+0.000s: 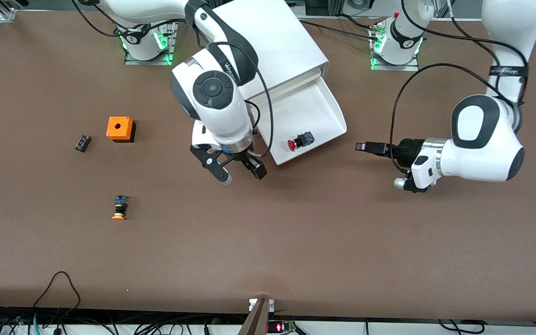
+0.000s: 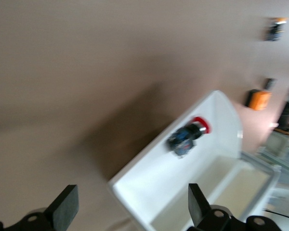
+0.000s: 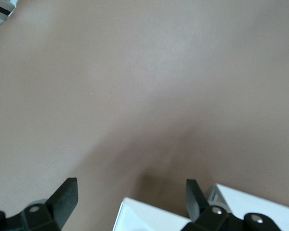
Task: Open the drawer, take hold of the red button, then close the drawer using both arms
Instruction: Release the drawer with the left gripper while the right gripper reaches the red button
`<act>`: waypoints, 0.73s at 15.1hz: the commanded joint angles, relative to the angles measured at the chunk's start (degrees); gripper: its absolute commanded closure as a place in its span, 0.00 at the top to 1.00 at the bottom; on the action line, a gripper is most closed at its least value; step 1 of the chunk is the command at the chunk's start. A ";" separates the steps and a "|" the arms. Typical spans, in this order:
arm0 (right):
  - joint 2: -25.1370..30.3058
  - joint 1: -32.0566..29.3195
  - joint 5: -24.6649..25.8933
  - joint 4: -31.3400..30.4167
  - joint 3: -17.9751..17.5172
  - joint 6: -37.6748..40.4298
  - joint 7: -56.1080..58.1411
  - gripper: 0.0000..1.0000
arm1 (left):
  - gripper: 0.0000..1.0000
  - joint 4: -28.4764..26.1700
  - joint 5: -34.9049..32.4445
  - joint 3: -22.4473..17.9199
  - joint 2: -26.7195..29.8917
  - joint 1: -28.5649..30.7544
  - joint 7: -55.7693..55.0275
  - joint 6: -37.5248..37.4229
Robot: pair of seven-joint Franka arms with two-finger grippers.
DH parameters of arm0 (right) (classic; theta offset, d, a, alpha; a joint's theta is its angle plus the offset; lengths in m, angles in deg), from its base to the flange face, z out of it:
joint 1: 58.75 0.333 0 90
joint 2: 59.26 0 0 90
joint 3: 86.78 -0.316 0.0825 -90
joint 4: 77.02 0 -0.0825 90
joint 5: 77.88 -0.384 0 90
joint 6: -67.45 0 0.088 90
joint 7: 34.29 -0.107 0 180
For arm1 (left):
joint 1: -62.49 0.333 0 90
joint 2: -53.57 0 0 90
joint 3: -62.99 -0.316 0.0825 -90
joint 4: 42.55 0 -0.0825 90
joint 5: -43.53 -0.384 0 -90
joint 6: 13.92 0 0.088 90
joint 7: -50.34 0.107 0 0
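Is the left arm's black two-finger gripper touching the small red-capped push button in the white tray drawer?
Apart. The front view shows brown table between the left gripper and the drawer holding the button.

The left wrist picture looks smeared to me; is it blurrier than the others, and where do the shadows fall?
Left wrist view: yes, the red button and drawer are streaked, with a dark shadow on the table beside the drawer. Right wrist view: softly blurred, with a shadow near the drawer's corner. Front view: sharp and evenly lit, with faint shadows under the right claw and the left claw.
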 commanded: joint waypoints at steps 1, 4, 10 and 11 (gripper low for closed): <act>-1.53 2.02 -0.15 2.43 0.25 0.00 -5.45 0.99 | 1.00 1.56 -10.93 -0.07 2.02 -0.13 -5.61 -1.86; -2.23 4.39 -0.15 2.43 0.25 -2.20 -9.76 0.99 | 1.00 1.56 -22.97 0.02 4.57 -0.13 -11.87 -2.12; -4.87 9.22 -0.15 2.43 0.25 -6.07 -16.71 0.99 | 1.00 1.56 -33.48 -0.07 6.33 1.10 -13.55 -7.39; -5.48 9.49 -0.23 2.43 0.25 -6.77 -16.98 0.99 | 1.00 1.56 -33.48 -0.16 6.34 1.19 -13.64 -7.39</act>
